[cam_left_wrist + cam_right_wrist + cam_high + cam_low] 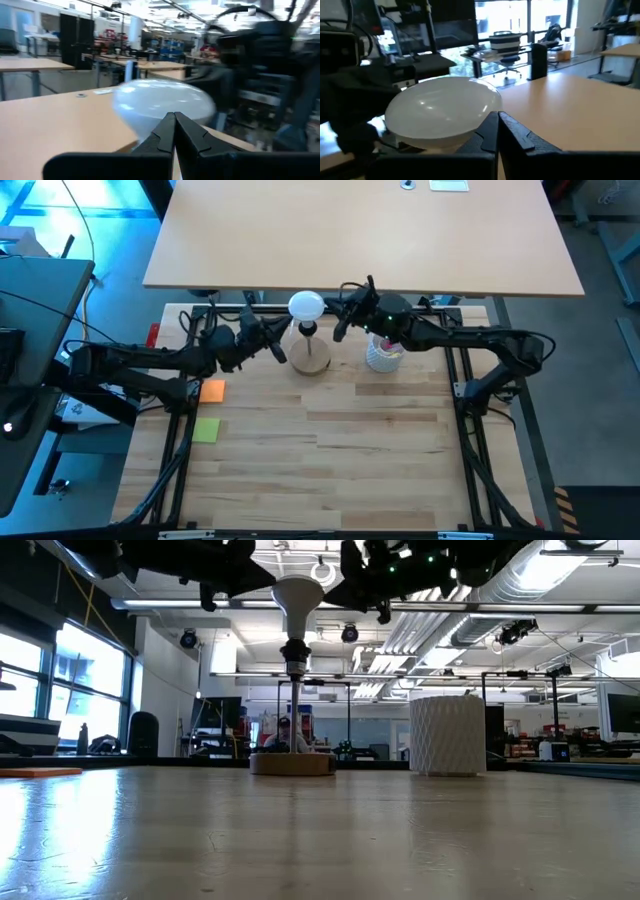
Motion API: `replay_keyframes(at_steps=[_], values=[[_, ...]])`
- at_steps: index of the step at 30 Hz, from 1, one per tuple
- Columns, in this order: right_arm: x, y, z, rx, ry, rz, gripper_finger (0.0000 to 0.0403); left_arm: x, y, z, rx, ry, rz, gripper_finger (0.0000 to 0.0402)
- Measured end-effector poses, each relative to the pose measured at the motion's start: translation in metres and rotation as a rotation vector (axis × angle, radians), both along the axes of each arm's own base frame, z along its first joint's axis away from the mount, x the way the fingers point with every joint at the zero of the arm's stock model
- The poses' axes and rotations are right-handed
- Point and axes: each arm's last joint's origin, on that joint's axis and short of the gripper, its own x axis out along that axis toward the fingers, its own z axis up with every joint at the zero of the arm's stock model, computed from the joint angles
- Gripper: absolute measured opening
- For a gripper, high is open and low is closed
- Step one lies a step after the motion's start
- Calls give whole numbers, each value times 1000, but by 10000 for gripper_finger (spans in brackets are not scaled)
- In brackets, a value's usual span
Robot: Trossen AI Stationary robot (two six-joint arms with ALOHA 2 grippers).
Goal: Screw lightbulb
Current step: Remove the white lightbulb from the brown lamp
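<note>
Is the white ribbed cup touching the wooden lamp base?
Apart. The low view shows open background between the wooden base and the cup; the high view shows bare table between them.

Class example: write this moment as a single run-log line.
lightbulb: seated in socket stand | left gripper: shut, beside stand | right gripper: shut, beside bulb | white ribbed cup: under right arm

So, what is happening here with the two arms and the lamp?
A white lightbulb sits on top of the black socket stem of a round wooden base, near the far edge of the table. The left hand and the right hand are both shut and raised on either side of the bulb, holding nothing. A white ribbed cup stands to the right of the base.
</note>
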Motion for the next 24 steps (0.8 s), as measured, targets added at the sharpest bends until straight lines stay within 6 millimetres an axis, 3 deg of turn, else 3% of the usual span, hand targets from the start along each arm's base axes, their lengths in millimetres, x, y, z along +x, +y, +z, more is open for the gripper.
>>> replay_keyframes(at_steps=[4, 9, 15, 20, 24], values=[[-3, -19, -3, 27, -41, -23, 0, 2, -11, 0, -3, -1, -30, 0], [-17, -36, 0, 38, -15, -119, 0, -2, -17, 0, 13, 55, 147, 0], [-17, -4, 10, 35, 45, 21, 0, -8, 3, 0, 48, 103, 276, 0], [-9, 24, 11, 8, 69, -35, 0, -8, 21, -3, 35, 83, 174, 0], [-3, 29, 5, 8, 79, -59, 0, -5, 26, -6, 30, 74, 117, 0]])
